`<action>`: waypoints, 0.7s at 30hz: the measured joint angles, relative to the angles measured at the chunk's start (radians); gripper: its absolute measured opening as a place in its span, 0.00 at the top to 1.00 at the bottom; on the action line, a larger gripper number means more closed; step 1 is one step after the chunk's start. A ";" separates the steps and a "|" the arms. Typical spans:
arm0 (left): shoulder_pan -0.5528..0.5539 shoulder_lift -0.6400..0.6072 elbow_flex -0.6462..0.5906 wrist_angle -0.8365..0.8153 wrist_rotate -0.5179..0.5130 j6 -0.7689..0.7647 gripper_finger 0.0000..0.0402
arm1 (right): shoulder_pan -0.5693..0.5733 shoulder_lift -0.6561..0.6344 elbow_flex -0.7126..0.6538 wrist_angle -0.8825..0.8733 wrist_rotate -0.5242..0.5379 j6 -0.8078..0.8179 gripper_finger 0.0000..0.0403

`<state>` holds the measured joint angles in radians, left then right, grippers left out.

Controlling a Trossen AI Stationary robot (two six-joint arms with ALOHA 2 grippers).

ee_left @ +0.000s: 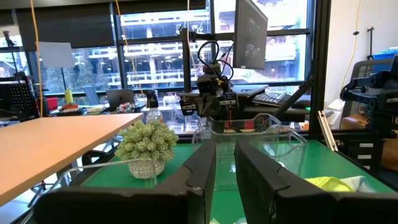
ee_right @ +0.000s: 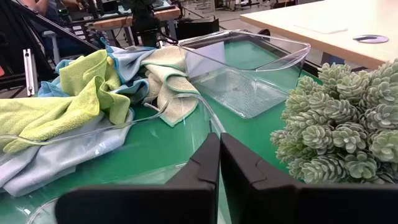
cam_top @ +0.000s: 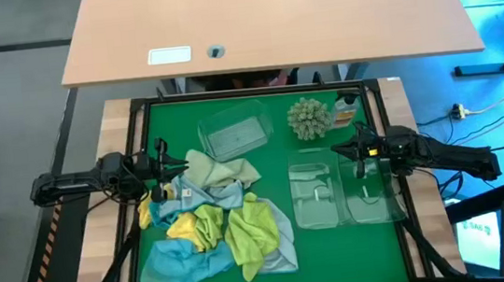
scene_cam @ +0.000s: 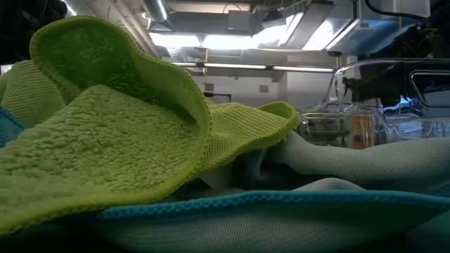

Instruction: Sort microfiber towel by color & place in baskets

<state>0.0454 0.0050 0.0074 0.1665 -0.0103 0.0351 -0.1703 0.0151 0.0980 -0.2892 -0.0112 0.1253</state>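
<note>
The microfiber towels lie in a loose heap (cam_top: 219, 224) on the green mat's left half: lime green, yellow, light blue and pale grey-blue cloths overlapping. In the low view a lime green towel (scene_cam: 105, 140) fills the foreground. One clear basket (cam_top: 232, 132) sits slanted toward the far side, and two more (cam_top: 314, 191) (cam_top: 370, 190) stand side by side on the right. My left gripper (cam_top: 172, 168) (ee_left: 225, 165) hovers level over the heap's far left edge, open by a narrow gap and empty. My right gripper (cam_top: 338, 151) (ee_right: 219, 155) hovers over the right baskets' far ends, shut and empty.
A grey-green potted plant sits between the far basket and the right arm, close beside my right gripper (ee_right: 336, 124). A small bottle with an orange label (cam_top: 347, 107) stands at the far right corner. A wooden desk (cam_top: 267, 17) lies beyond the mat's black frame (cam_top: 138, 125).
</note>
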 joint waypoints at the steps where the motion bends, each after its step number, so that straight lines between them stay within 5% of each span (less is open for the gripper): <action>1: 0.000 0.000 0.000 0.000 0.000 0.000 0.86 | 0.000 0.000 0.000 0.000 0.000 0.000 0.96; 11: 0.000 0.000 0.000 0.000 0.000 0.001 0.86 | 0.000 0.000 -0.001 0.009 -0.010 0.010 0.96; 21: 0.000 0.000 0.000 0.000 0.000 0.001 0.86 | 0.000 0.000 -0.001 0.013 -0.027 0.221 0.96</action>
<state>0.0455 0.0049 0.0071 0.1669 -0.0105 0.0358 -0.1703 0.0151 0.0971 -0.2758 -0.0380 0.3460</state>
